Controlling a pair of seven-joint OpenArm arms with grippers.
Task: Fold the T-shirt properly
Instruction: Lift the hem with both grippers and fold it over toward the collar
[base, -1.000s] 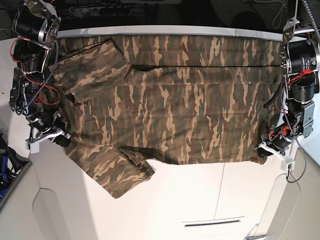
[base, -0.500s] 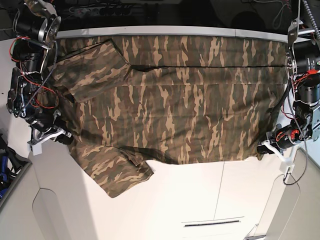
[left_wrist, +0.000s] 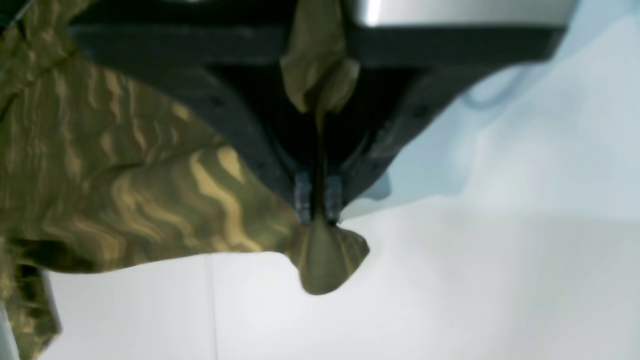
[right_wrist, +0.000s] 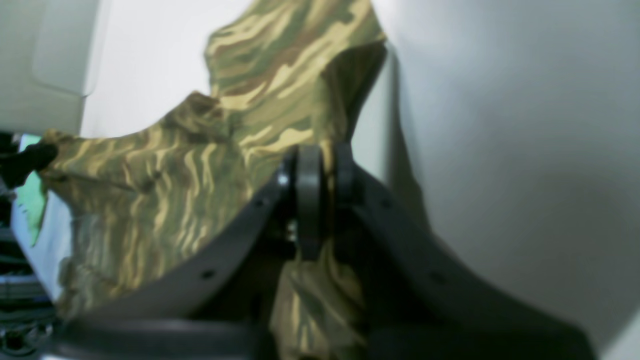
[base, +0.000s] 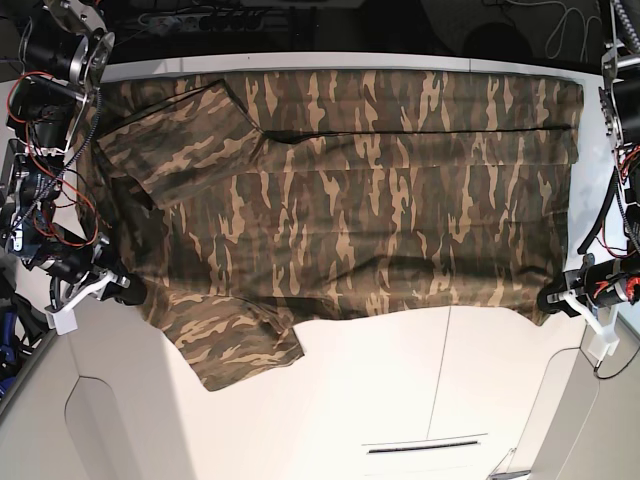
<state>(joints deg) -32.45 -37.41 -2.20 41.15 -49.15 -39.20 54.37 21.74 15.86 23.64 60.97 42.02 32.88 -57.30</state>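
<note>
The camouflage T-shirt (base: 340, 210) lies spread across the white table, collar end toward the base view's left, one sleeve (base: 235, 345) hanging toward the near edge. My left gripper (base: 555, 302) is shut on the shirt's near hem corner at the base view's right. In the left wrist view the left gripper (left_wrist: 317, 217) pinches an olive cloth tip (left_wrist: 325, 260). My right gripper (base: 130, 290) is shut on the shirt's near shoulder edge at the left. In the right wrist view the right gripper (right_wrist: 320, 155) clamps camouflage cloth (right_wrist: 200, 165).
The white table (base: 400, 400) has a seam and a slot in its near part. A second sleeve (base: 175, 135) lies at the far left. Cables and dark equipment (base: 200, 15) run behind the table's far edge.
Both grippers have moved up, still holding the shirt. The shirt's near edge is lifted higher where they hold it.
</note>
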